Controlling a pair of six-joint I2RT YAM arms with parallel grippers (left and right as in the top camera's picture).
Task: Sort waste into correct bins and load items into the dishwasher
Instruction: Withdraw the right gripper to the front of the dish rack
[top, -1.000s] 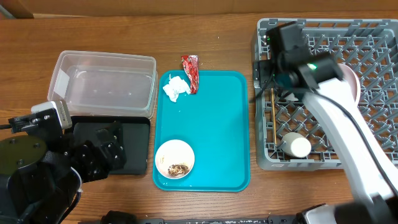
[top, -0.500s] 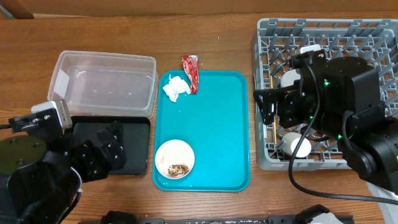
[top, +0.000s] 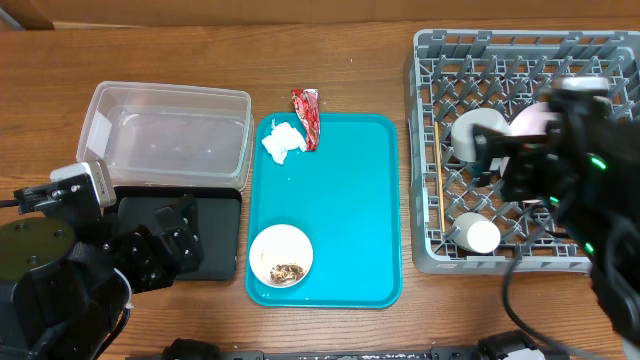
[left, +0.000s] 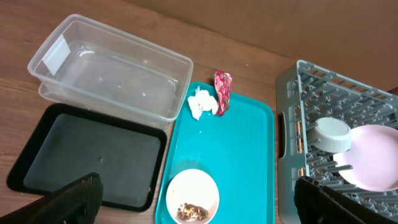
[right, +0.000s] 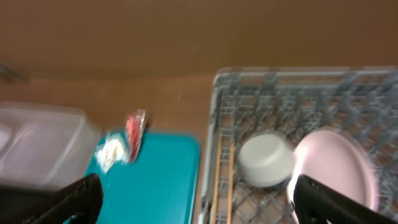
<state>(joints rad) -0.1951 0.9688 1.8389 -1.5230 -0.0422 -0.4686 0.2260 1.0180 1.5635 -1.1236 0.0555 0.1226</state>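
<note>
A brown wooden counter (top: 340, 60) carries everything, with a cardboard-coloured wall behind it in the wrist views, and a large teal tray (top: 350, 200) sits near its middle. A crinkled red wrapper (top: 306, 115) lies across the tray's far rim, partly on the tray and partly on the counter. A crumpled white tissue (top: 283, 142) sits just beside it, inside the tray's far left corner. In the tray's near left corner stands a small white bowl (top: 280, 255) holding a little heap of brown and white food scraps (top: 288, 271). Left of the tray, on the far side, is a clear plastic tub (top: 165, 135). A shallow black tray (top: 215, 240) lies left of the teal tray on the near side, its far edge against the tub. Right of the tray stands the grey dish rack (top: 430, 250). A pair of wooden chopsticks (top: 438, 185) lies in the rack along the side nearest the tray. Deeper in the rack a white bowl (top: 470, 132) rests tilted among the pegs, with a pale round plate (top: 535, 120) leaning just beyond it. Another round white dish (top: 478, 235) lies in the rack's near corner toward the tray. The left arm (top: 60, 270) hangs to the left of the tray, over the near end of the black tray; the left jaws are spread wide and hold nothing. The right arm (top: 590, 170) hangs over the rack, to the right of the tray; the right jaws are likewise spread wide and empty.
</note>
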